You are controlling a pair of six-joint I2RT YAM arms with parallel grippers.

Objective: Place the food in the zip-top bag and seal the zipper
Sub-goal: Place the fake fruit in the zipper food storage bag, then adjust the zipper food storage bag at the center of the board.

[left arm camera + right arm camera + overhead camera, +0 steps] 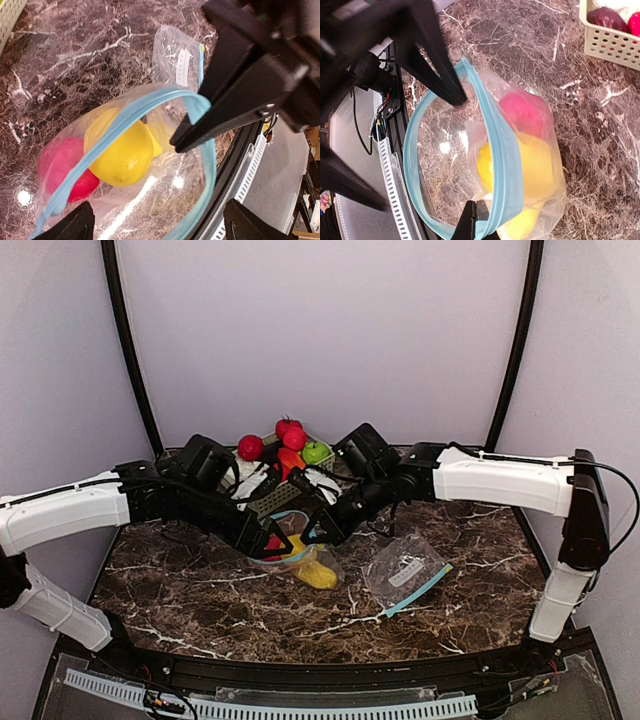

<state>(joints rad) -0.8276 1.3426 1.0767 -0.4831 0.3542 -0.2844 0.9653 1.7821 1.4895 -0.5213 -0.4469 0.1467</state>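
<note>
We count two zip-top bags, one basket and two grippers on the marble table (200, 590). The open zip-top bag (150, 205) lies at the centre of the table, between the two arms, with its blue zipper (125, 112) unsealed. It contains three pieces of food: one lemon (122, 157), one pink-red fruit (65, 167) beside it, and one second yellow piece (162, 127) partly hidden behind the lemon. The empty zip-top bag (405, 575) lies flat to the right, apart from the first, and carries a white label. The pale slatted basket (275, 498) stands behind the grippers. In it we count three red fruits (250, 447), one green apple (316, 452) and one orange-red piece (290, 460); the right wrist view also shows one dark purple piece (606, 18). The right gripper (477, 225) is closed, pinching the rim of the open bag. The left gripper (160, 227) stands spread wide over the bag mouth and holds nothing.
</note>
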